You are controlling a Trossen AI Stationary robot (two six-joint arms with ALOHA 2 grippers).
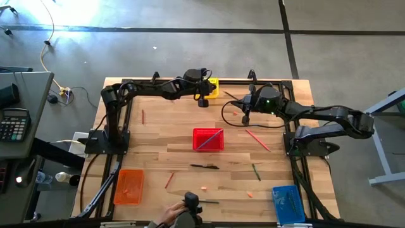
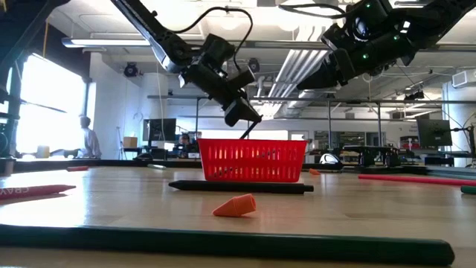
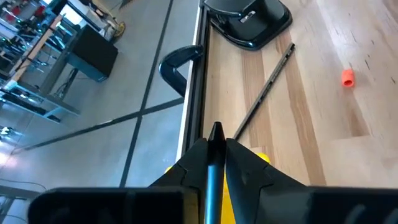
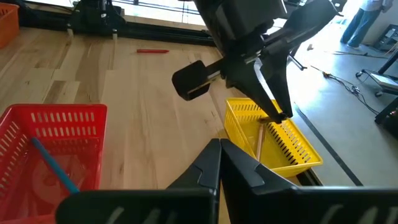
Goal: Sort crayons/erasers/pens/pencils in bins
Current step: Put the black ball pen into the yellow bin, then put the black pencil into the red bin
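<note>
Left end effector (image 4: 277, 115) is where we look first: it hangs over the yellow bin (image 4: 292, 146) at the table's (image 1: 158, 142) far edge, clamped on a black pen (image 3: 213, 171) pointing down for dropping in, we judge, while our right end effector (image 1: 245, 118) waits nearby, fingers together.

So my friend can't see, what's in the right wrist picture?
The left gripper hangs over a yellow bin, pinching a thin black pen. The right gripper sits shut up close, and a red bin holds a blue pencil.
</note>
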